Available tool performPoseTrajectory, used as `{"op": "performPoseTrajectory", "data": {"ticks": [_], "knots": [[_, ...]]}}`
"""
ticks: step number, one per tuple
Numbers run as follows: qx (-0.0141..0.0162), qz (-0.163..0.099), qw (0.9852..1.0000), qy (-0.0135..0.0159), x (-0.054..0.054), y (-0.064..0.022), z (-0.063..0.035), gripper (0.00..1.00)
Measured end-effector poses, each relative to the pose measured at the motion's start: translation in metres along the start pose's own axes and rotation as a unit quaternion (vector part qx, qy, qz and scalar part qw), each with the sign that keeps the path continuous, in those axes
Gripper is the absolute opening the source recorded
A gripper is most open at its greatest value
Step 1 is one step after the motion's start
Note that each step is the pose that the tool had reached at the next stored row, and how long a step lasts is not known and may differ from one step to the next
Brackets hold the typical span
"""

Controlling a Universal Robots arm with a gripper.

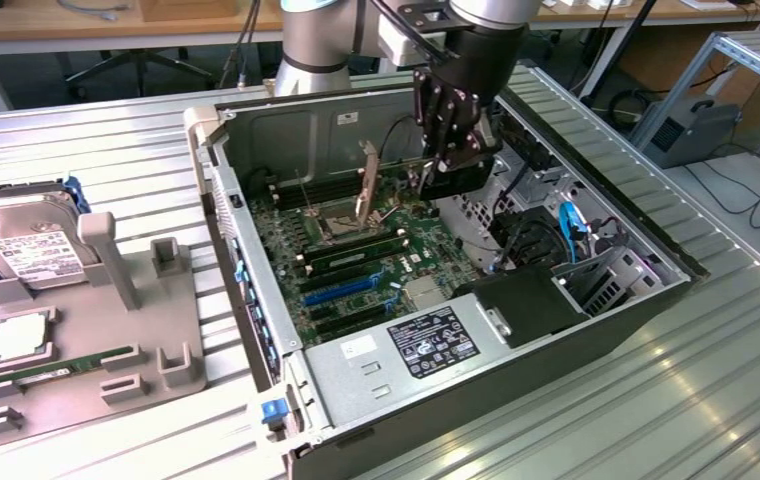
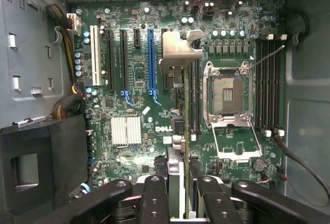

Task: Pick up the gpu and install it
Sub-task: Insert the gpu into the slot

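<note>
The gpu [image 2: 178, 147] hangs edge-on, gripped in the hand [image 2: 178, 193] over the open case's motherboard [image 2: 129, 131], its long axis parallel to the expansion slots [image 2: 150, 59] just beside it.

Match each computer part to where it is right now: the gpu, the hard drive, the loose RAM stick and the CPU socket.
Things:
1. gpu
2. hard drive
3. loose RAM stick
4. CPU socket

Places:
A. lying low on the grey holder, outside the case
B. gripped by the gripper, above the motherboard
C. on the motherboard, open and empty
D. propped up at the back of the grey holder

Pairs: 1-B, 2-D, 3-A, 4-C
</note>
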State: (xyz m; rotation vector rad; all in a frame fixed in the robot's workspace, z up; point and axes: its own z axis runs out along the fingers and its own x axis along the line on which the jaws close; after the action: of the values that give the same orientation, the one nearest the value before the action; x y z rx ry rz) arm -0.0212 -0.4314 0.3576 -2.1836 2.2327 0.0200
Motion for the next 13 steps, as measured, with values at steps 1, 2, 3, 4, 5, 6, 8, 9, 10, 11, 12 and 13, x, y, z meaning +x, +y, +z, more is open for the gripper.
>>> {"op": "performPoseTrajectory", "data": {"ticks": [1, 2, 3, 4, 5, 6, 8, 9, 10, 11, 12, 13], "knots": [[0.0000, 0.000, 1.0000, 0.0000, 0.0013, 0.0001, 0.0009, 0.27], [0.0000, 0.000, 1.0000, 0.0000, 0.0028, 0.0003, 0.0017, 0.27], [0.0000, 0.000, 1.0000, 0.0000, 0.0029, 0.0004, 0.0017, 0.27], [0.0000, 0.000, 1.0000, 0.0000, 0.0030, 0.0004, 0.0018, 0.27], [0.0000, 0.000, 1.0000, 0.0000, 0.0033, 0.0005, 0.0018, 0.27], [0.0000, 0.000, 1.0000, 0.0000, 0.0034, 0.0005, 0.0019, 0.27], [0.0000, 0.000, 1.0000, 0.0000, 0.0043, 0.0007, 0.0023, 0.27], [0.0000, 0.000, 1.0000, 0.0000, 0.0044, 0.0008, 0.0023, 0.27], [0.0000, 0.000, 1.0000, 0.0000, 0.0044, 0.0009, 0.0023, 0.27], [0.0000, 0.000, 1.0000, 0.0000, 0.0044, 0.0011, 0.0023, 0.27], [0.0000, 0.000, 1.0000, 0.0000, 0.0044, 0.0013, 0.0023, 0.27], [0.0000, 0.000, 1.0000, 0.0000, 0.0044, 0.0016, 0.0023, 0.27]]}}
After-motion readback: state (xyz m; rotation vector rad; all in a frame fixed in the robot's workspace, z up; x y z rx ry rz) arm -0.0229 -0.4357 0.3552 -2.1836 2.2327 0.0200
